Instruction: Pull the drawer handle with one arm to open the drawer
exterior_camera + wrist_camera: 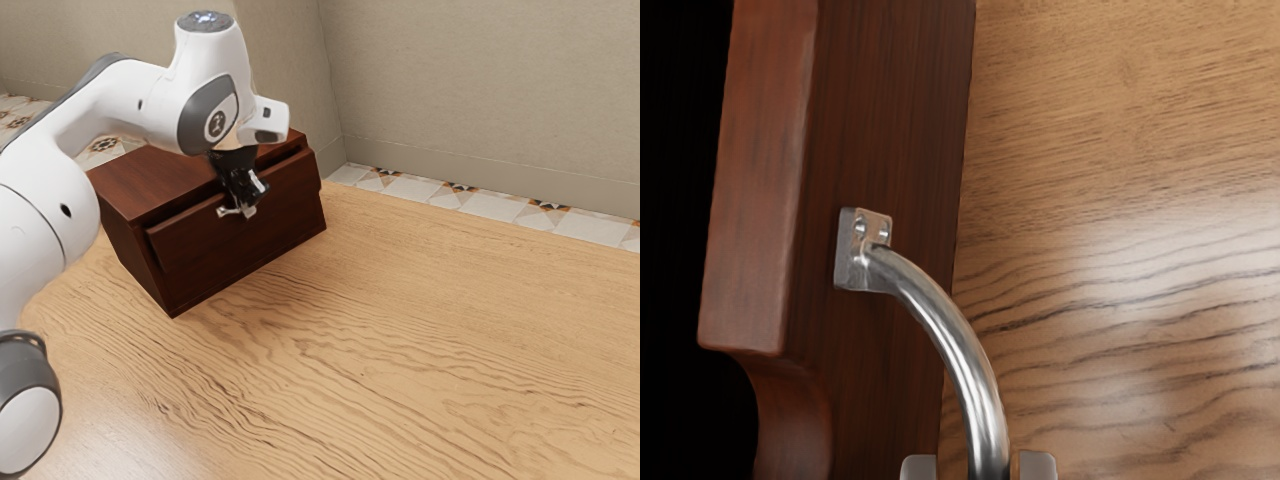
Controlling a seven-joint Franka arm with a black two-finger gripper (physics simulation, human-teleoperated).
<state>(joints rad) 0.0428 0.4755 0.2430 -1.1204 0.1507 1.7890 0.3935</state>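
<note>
1. The arm (120,110) enters from the exterior view's left. It reaches down over the front edge of a dark-brown wooden cabinet (150,180).
2. The cabinet sits on a light oak-grain surface (420,330), near the corner of the beige walls (480,70). A strip of patterned tiles (500,205) runs along the wall base.
3. The black gripper (241,198) points down at the drawer front (240,240), on the metal handle (238,211) at the upper middle of the panel.
4. Wrist view: the handle (950,330) is a curved steel bar. A square mounting plate (862,248) fixes it to the drawer front (890,150).
5. Wrist view: the bar runs between two pale finger pads (919,467), one on each side and neither against it. The jaws are partly open around the handle, not clamped on it.
6. Drawer state: the front panel stands slightly proud of the cabinet body, with a dark gap behind its top edge. The drawer is partly open.
7. Wrist view: a black void lies behind the panel, on the side away from the handle.
</note>
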